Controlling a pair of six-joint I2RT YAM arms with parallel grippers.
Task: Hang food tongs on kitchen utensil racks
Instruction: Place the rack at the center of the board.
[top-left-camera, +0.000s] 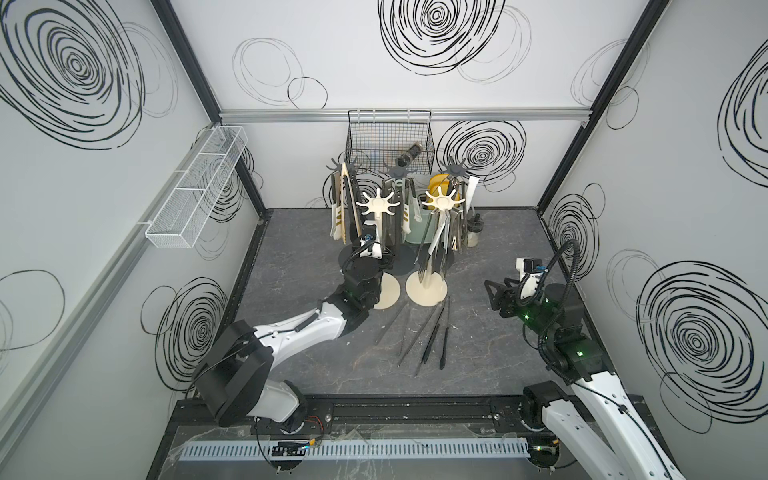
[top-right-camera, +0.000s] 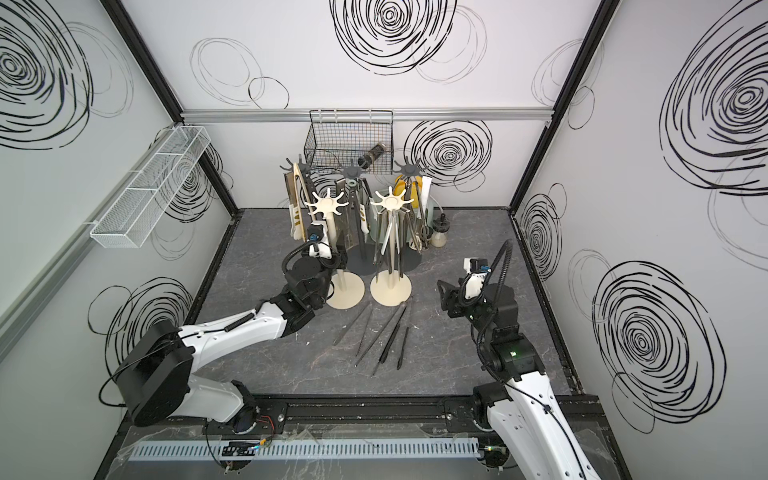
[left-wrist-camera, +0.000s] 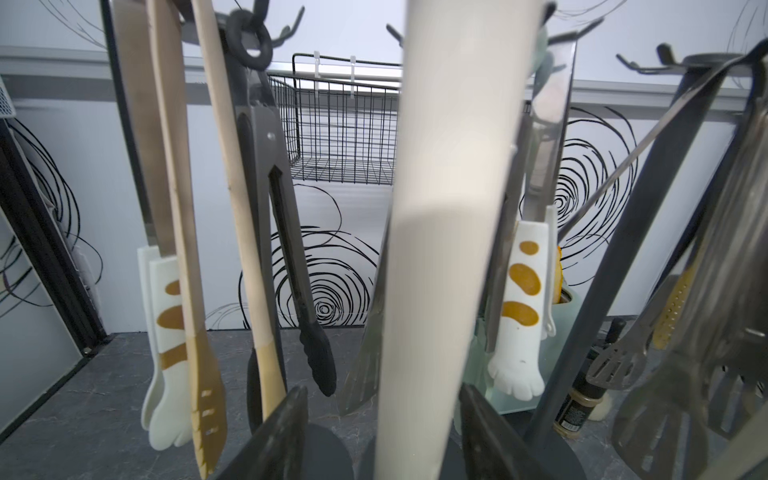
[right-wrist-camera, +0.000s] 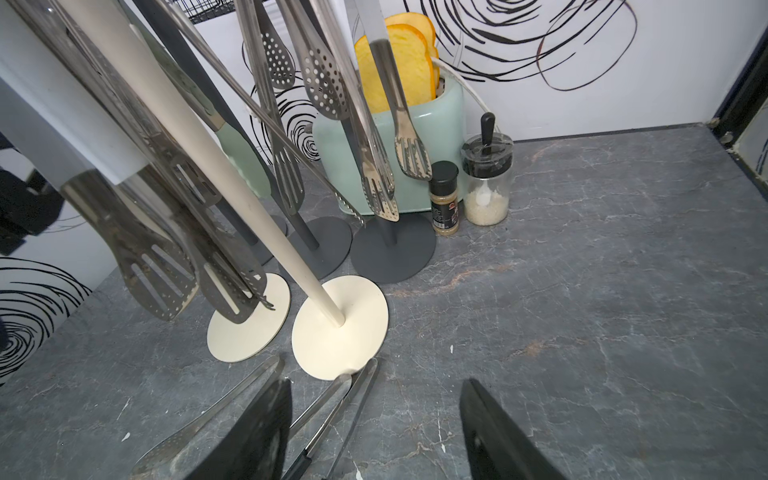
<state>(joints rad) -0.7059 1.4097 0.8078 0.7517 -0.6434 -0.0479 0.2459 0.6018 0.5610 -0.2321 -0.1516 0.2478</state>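
Five kitchen utensil racks stand at the back middle: two cream ones in front, dark grey ones behind. Food tongs hang on them: cream-headed, wooden and black-tipped. Several slim tongs lie on the table in front of the cream bases. My left gripper is open, its fingers on either side of the left cream rack's pole with gaps. My right gripper hangs open and empty above the table, beside the lying tongs.
A black wire basket holding a jar hangs on the back wall. A white mesh basket is fixed to the left wall. A mint toaster with bread and two spice jars stand behind the racks.
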